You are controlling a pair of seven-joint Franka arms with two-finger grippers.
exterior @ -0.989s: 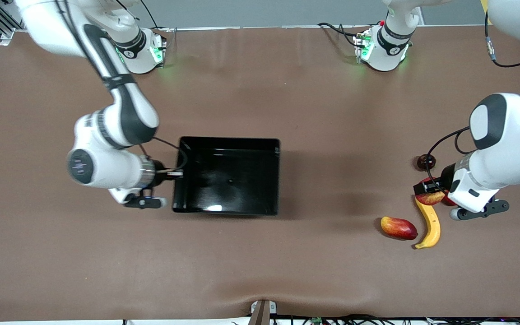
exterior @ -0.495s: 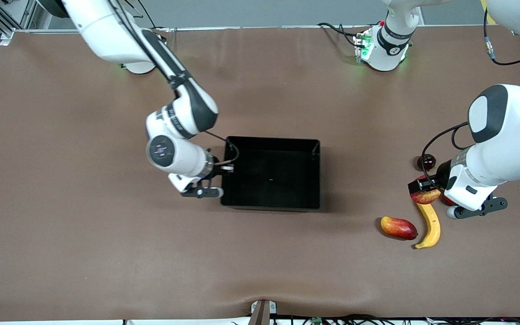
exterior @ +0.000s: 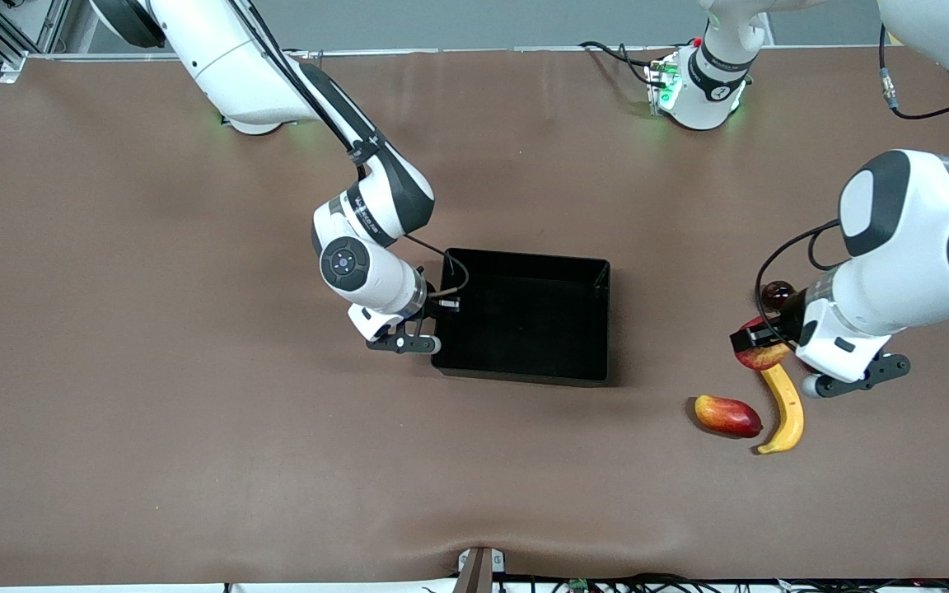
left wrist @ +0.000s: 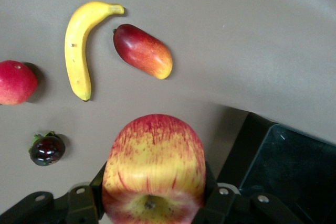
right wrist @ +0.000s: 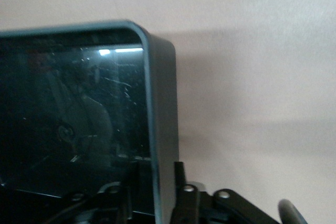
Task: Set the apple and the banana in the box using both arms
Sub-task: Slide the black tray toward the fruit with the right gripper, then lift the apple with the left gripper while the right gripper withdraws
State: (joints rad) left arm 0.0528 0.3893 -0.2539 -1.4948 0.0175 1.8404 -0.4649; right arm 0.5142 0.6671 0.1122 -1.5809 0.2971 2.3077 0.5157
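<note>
My left gripper point(exterior: 759, 342) is shut on the apple point(exterior: 761, 356), red with yellow streaks, and holds it above the table over one end of the banana point(exterior: 785, 405). In the left wrist view the apple point(left wrist: 154, 166) fills the jaws of the gripper point(left wrist: 154, 183), with the banana point(left wrist: 79, 45) lying on the table. My right gripper point(exterior: 445, 306) is opening on the wall of the black box point(exterior: 524, 321) at the wall toward the right arm's end. The right wrist view shows its fingers point(right wrist: 179, 179) astride that wall point(right wrist: 160, 129). The box is empty.
A red-yellow mango-shaped fruit point(exterior: 727, 415) lies beside the banana. A dark round fruit point(exterior: 777, 292) sits farther from the front camera than the apple. A pinkish-red round fruit point(left wrist: 16, 81) shows only in the left wrist view. The box corner point(left wrist: 294, 171) shows there too.
My right gripper has dragged the box across the table toward the left arm's end. My left gripper has moved a little toward the box with the apple in it.
</note>
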